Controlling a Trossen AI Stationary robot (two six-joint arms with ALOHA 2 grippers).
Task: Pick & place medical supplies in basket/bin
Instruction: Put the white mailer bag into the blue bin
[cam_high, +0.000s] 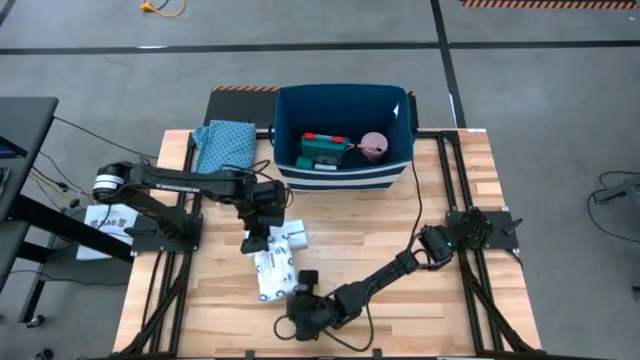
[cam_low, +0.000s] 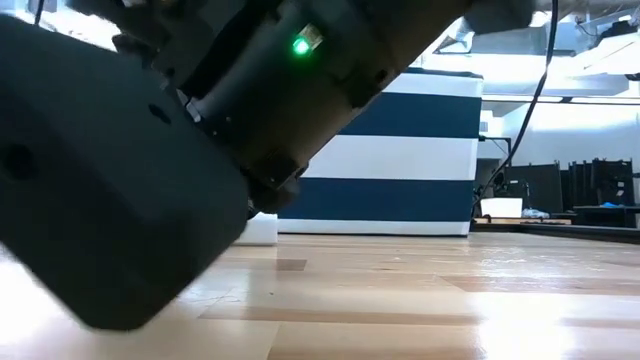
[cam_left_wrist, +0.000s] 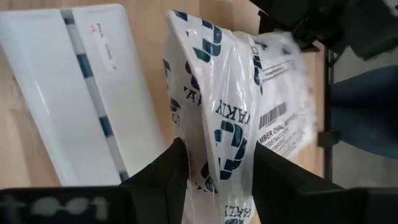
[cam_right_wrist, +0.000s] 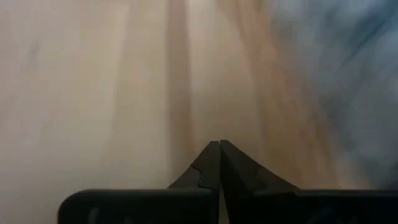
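A white packet (cam_left_wrist: 217, 118) printed with dark blue marks is pinched between the 2 fingers (cam_left_wrist: 158, 177) of the left gripper (cam_high: 258, 238), near the middle of the wooden table (cam_high: 450, 310). In the high view the packet (cam_high: 272, 268) is seen stretching from that gripper toward the near edge of the table. Just beside it lies a white tray (cam_left_wrist: 74, 93) with a light-blue stripe, flat on the wood.

The dark navy bin (cam_high: 340, 175), with white stripes near its base, stands at the far edge of the table. Inside it, a teal-and-red box (cam_high: 322, 150) and a pink roll (cam_high: 373, 146) are seen side by side. A teal patterned cloth (cam_high: 222, 146) lies folded just left of the bin.

The right gripper (cam_high: 302, 312) is held low over the near edge of the table, its fingers (cam_right_wrist: 217, 165) pressed together with nothing between them.
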